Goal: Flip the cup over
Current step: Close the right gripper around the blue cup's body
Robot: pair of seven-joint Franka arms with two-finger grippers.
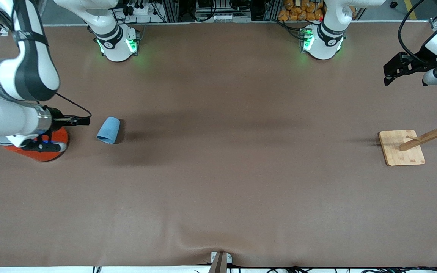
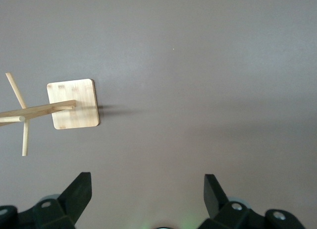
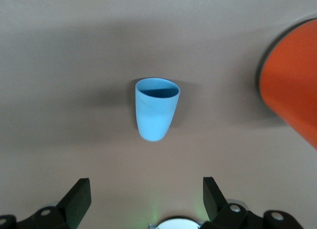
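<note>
— So where is the cup (image 1: 109,130) sitting?

— On the brown table (image 1: 218,182), toward the right arm's end. In the front view it looks tipped, wider end nearer the camera. In the right wrist view (image 3: 156,109) its open mouth shows, dark inside. Whether it stands or lies I cannot say for sure.

— And the right gripper (image 1: 84,121)?

— Well above the table, just beside the cup on the side toward the table's end, pointing at it but not touching. Its fingers (image 3: 79,197) are spread wide in the right wrist view, with nothing between them.

— Anything crowding it?

— An orange-red can (image 1: 44,149) stands under the right arm's wrist, near the cup and closer to the table's end. Its curved side (image 3: 292,90) fills one edge of the right wrist view. The arm hides most of the can. Between the fingers and the cup nothing stands in the way.

— What about the left arm?

— It waits. The left gripper (image 1: 393,72) hangs over the left arm's end of the table, fingers (image 2: 79,194) apart and empty.

— What lies below it?

— A wooden rack (image 1: 402,148), nearer the camera than the gripper's spot: a square base with a pegged post. It is well apart from the cup.
</note>
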